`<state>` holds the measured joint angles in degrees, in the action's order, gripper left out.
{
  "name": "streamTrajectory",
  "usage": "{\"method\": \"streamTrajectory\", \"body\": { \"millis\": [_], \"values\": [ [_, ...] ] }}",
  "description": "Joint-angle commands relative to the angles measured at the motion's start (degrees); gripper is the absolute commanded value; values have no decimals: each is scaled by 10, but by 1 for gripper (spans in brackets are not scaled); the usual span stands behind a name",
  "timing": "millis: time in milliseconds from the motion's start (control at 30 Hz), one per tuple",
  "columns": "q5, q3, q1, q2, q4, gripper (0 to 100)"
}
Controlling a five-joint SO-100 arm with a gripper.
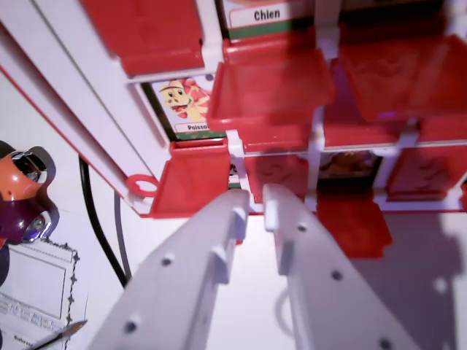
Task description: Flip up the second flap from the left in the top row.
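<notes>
you see a game board point(95, 109) with a white frame and red edging. its flaps point(270, 91) are translucent red; one uncovered card point(186, 106) shows a yellow and red cartoon figure on a pale ground, with a white label strip below. another card point(266, 16) carries black lettering on white above a green band. the gripper point(254, 211) fingers are plain white with small dark holes. the table point(408, 292) is white. one black cable crosses it, beside an orange and purple object point(22, 193) and a white printed sheet point(36, 284) with a black border.
</notes>
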<state>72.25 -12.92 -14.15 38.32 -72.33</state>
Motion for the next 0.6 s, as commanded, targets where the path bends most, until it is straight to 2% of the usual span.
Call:
{"method": "streamTrajectory", "body": {
  "millis": [0, 567],
  "values": [
    [-4, 65, -7, 14, 25, 2],
    [-7, 69, -7, -7, 94, 2]
  ]
}}
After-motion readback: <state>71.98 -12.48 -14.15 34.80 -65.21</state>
